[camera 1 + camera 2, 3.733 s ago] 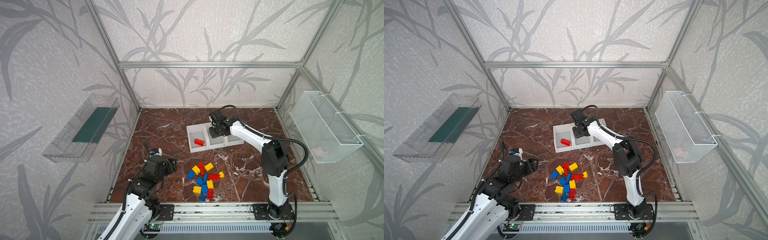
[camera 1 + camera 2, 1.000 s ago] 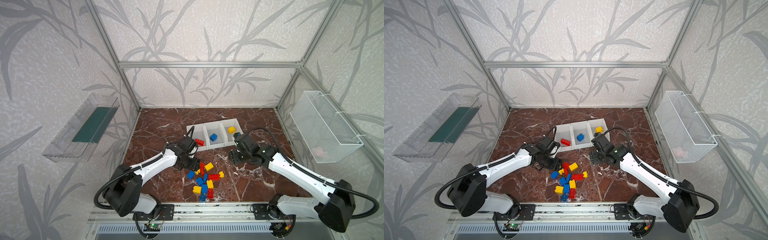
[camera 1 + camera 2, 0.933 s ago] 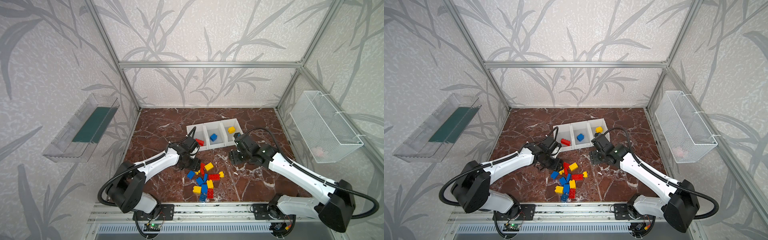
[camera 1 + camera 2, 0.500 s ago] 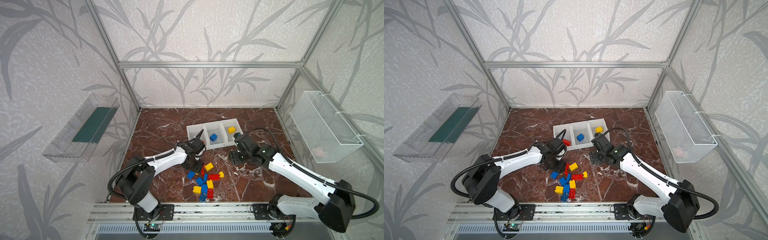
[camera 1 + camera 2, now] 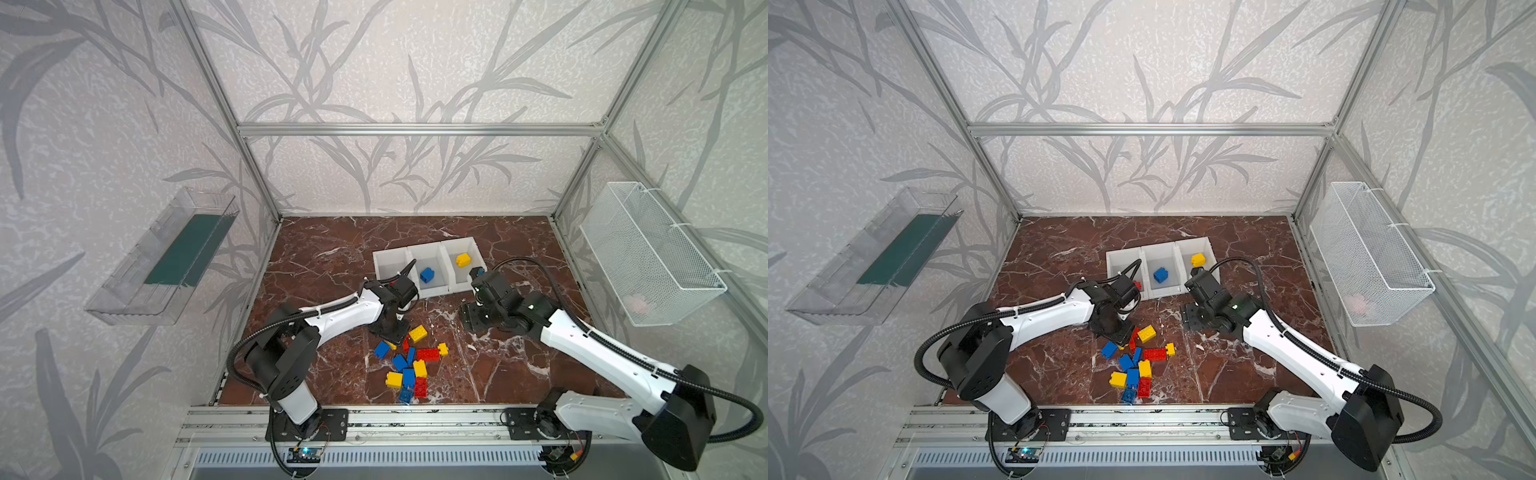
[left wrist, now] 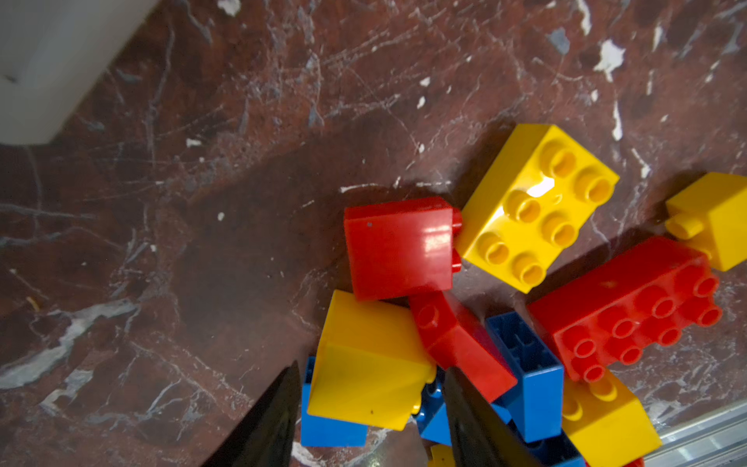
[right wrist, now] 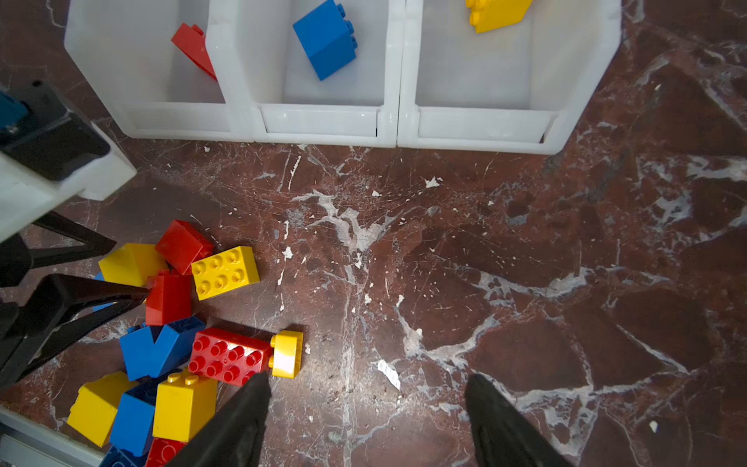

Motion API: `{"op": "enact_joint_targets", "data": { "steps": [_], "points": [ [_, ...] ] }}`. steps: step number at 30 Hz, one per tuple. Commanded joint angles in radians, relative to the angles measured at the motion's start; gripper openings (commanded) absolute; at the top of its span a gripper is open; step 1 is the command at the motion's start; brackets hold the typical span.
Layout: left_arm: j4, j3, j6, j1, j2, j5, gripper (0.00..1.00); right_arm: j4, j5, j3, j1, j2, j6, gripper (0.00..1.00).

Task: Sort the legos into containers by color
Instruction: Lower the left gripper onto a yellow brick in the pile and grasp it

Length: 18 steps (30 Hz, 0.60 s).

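The left fingers [image 6: 275, 424] stand parted around a yellow brick [image 6: 364, 356] at the edge of the pile [image 5: 409, 365] (a sliver of gap on either side). The right fingers [image 7: 242, 424] hang released over bare desk [image 7: 525, 263], before three white bins [image 7: 323, 121] each holding one brick.

Counter [image 5: 324, 249] bare at upper left of a top view and right of the brick pile [image 5: 409, 361], easy passage. Obstacles: that pile lower centre, left claw [image 5: 390, 334] planted on its upper-left edge, white bins [image 5: 444, 291] centre, right claw [image 5: 471, 320] just below their right end.
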Motion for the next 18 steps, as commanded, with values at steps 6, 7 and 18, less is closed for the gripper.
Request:
{"op": "enact_joint_targets", "data": {
  "steps": [6, 7, 18],
  "points": [
    [-0.047, -0.008, 0.014, -0.006, -0.035, -0.003, 0.60, 0.009, 0.018, -0.016, 0.004, -0.022, 0.010, 0.77],
    [-0.053, 0.001, 0.021, -0.005, -0.018, -0.001, 0.60, 0.011, 0.017, -0.016, 0.004, -0.018, 0.011, 0.77],
    [-0.064, 0.036, 0.047, -0.017, 0.051, -0.025, 0.56, 0.028, 0.010, -0.029, 0.001, -0.004, 0.014, 0.77]
  ]
}}
